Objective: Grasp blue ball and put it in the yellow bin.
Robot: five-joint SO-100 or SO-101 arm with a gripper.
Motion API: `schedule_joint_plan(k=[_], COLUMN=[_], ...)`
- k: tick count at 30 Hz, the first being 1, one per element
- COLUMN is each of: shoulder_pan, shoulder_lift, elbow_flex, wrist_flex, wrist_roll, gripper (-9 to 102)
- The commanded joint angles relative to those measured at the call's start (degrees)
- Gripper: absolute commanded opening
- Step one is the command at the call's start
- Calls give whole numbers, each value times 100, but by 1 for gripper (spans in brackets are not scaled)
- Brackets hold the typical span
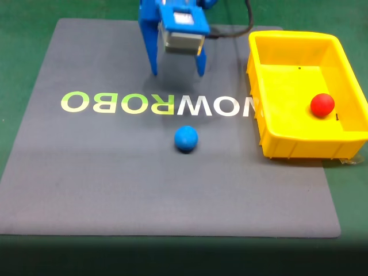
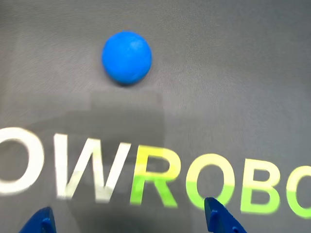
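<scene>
While end effector point(image 1: 176, 73) hangs released above mat lettering, blue ball point(image 1: 186, 138) lying free on grey mat point(image 1: 86, 172), apart from yellow bin point(image 1: 261, 86); should advance, centre ball between tips, then clench.

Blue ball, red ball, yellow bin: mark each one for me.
blue ball point(image 1: 186, 138): fixed view, centre of the sphere.
red ball point(image 1: 322, 104): fixed view, centre, inside the bin.
yellow bin point(image 1: 305, 142): fixed view, near outer wall.

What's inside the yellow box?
A small red ball sits on the floor of the yellow plastic bin, near its right wall. The near wall hides a strip of the floor.
</scene>
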Motion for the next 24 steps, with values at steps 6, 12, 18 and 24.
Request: schedule_joint_plan(k=[6, 12, 18, 24], shoulder_pan=[62, -44, -176, -281], shoulder_lift=[-1257, -2162, -2777, -3287], elbow_flex=[-1635, -2531, -3199, -3806], wrist_flex=[-237, -237, -237, -237], wrist_roll=[246, 290, 369, 466], gripper=[35, 35, 35, 35])
